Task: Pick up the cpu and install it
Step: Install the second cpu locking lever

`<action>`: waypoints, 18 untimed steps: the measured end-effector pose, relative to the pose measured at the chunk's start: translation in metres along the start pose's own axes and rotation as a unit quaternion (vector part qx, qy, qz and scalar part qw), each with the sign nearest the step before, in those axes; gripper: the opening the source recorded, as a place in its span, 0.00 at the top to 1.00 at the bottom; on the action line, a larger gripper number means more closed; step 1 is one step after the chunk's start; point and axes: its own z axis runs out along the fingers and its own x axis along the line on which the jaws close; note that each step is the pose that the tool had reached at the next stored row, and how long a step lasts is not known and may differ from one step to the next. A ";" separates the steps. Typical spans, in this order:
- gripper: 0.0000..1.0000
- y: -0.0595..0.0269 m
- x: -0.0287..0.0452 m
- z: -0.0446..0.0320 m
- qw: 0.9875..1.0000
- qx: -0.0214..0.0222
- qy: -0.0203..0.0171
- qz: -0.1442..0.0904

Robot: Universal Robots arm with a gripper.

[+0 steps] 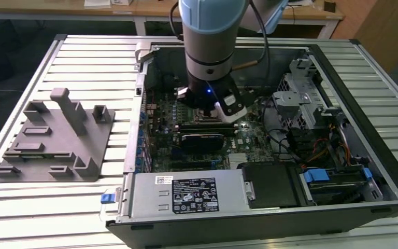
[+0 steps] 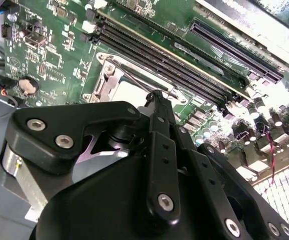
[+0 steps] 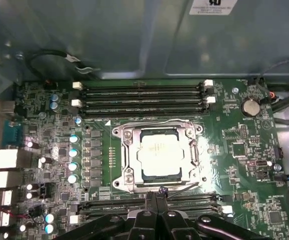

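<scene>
The tool [image 3: 157, 192], fingers closed together and empty, hangs just beside the socket frame [image 3: 129, 160], where the cpu [image 3: 158, 156] already sits (apparently seated). A downward slip could catch the thin retention lever [image 3: 182, 189] or scrape the motherboard [image 3: 244, 170].

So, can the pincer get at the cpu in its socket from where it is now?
Probably yes. The cpu lies face-up in the open socket frame with nothing over it, and the pincer sits just beside the frame, above the motherboard.
</scene>
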 end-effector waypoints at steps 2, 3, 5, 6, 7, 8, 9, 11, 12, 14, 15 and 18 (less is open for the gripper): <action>0.89 -0.0005 0.0012 0.0016 1.000 0.001 -0.001 0.003; 0.89 -0.0006 0.0013 0.0019 1.000 0.002 -0.001 0.004; 0.89 -0.0007 0.0013 0.0018 1.000 0.003 -0.001 0.004; 0.89 -0.0006 0.0014 0.0019 1.000 0.003 -0.001 0.004; 0.89 -0.0006 0.0014 0.0019 1.000 0.003 -0.001 0.004; 0.89 -0.0006 0.0014 0.0021 1.000 0.003 -0.001 0.004; 0.89 -0.0007 0.0014 0.0024 1.000 0.004 0.001 0.004; 0.89 -0.0008 0.0014 0.0028 1.000 0.005 0.008 0.006; 0.89 -0.0008 0.0014 0.0030 1.000 0.005 0.012 0.007; 0.89 -0.0009 0.0011 0.0034 1.000 0.007 0.023 0.010; 0.89 -0.0010 0.0009 0.0036 0.999 0.008 0.030 0.012; 0.89 -0.0015 0.0006 0.0047 0.999 0.011 0.045 0.015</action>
